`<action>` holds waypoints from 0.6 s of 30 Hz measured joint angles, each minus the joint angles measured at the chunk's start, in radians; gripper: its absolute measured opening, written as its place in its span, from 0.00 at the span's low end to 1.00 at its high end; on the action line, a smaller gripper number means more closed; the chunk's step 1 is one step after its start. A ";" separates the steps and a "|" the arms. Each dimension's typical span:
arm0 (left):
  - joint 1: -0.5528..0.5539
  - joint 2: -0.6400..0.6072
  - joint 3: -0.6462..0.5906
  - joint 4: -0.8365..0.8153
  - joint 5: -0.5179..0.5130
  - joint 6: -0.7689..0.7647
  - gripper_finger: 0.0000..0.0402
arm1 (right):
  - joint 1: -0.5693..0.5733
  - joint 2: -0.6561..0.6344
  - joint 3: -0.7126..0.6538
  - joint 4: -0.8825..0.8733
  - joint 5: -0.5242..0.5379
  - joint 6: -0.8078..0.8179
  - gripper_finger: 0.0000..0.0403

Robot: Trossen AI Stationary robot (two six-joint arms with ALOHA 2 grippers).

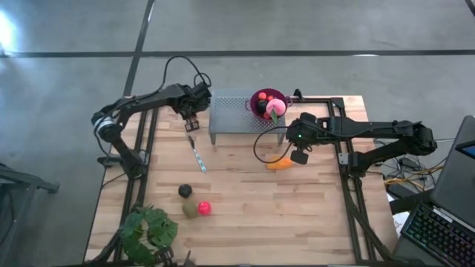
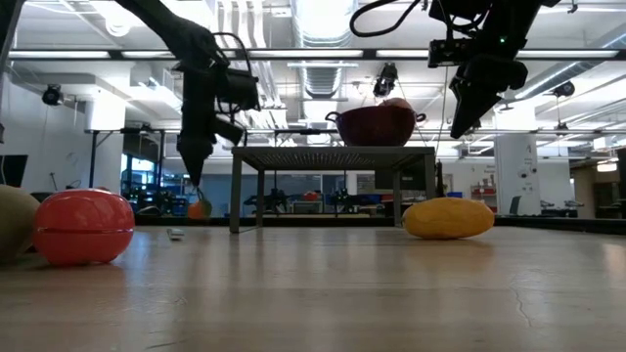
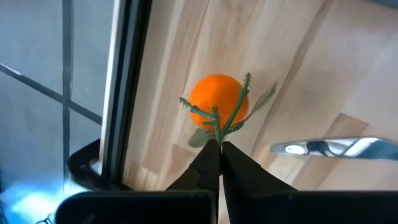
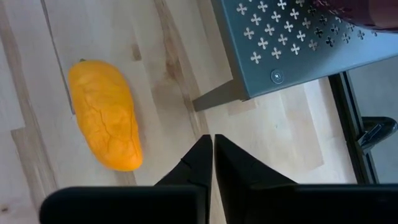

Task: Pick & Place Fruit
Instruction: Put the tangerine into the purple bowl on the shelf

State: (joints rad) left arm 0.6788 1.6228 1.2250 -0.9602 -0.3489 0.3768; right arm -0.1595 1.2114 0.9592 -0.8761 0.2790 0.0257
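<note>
Here the left gripper has its jaws shut on the thin green stem of a small round orange toy fruit, at the tabletop's far left edge beside the grey perforated metal stand. The right gripper hangs closed and empty just beside the elongated yellow-orange fruit, whose long axis runs roughly alongside the jaws. The purple bowl on the stand already holds fruit.
</note>
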 joint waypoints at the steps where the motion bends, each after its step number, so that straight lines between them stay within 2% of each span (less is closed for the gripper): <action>1: 0.000 -0.005 0.012 -0.018 0.000 -0.007 0.01 | 0.000 0.000 0.000 0.000 0.000 0.000 0.03; 12: -0.003 -0.058 0.201 -0.301 -0.046 -0.163 0.01 | 0.000 0.000 0.000 0.000 0.000 0.000 0.05; 18: -0.014 -0.095 0.298 -0.391 -0.046 -0.253 0.01 | 0.000 0.000 0.000 -0.001 0.000 0.000 0.04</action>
State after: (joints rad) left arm 0.6652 1.5273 1.5228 -1.3514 -0.3944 0.1239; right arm -0.1596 1.2110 0.9592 -0.8768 0.2790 0.0257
